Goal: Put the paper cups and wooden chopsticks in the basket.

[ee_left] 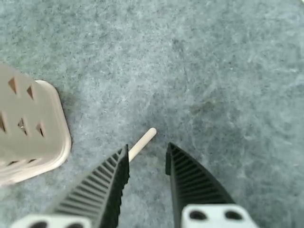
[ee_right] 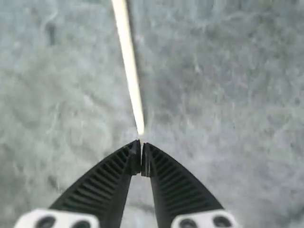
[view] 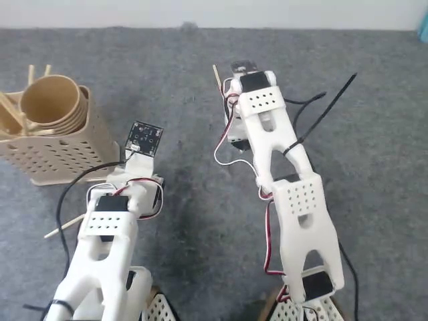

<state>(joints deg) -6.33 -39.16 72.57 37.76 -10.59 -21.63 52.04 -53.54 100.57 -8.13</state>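
The desk (view: 187, 67) is covered in a gray, fuzzy cloth, a bit like carpet. On one side stands the basket (view: 67, 150). It is pale, hard plastic with round corners and rows of little holes in its walls. Inside it sit the paper cups (view: 50, 100), brown and round, stacked one in another. A few thin sticks (view: 30, 72) poke up beside them. The left arm (view: 100, 254) is white with red and black wires. It bends forward near the basket and its pincer points down at the desk. The left pincer (ee_left: 147, 149) has two black fingers with ridges like tiny steps, and they are apart. The left chopstick (ee_left: 142, 141) is pale, smooth wood with a round, blunt end. It lies flat on the gray cloth. That end sits just past the finger nearer the basket, close to the gap, and I cannot tell if it touches. In the high view its other end (view: 63, 227) sticks out from under the arm. The right arm (view: 287, 180) is stretched out long and far across the desk, well away from the basket. The right pincer (ee_right: 141, 147) has its two ridged fingers pressed together at the tips. The right chopstick (ee_right: 129, 66) is long, thin and light. Its narrow end comes right up to those tips and the rest points straight away from them. I cannot tell if the tips pinch it.
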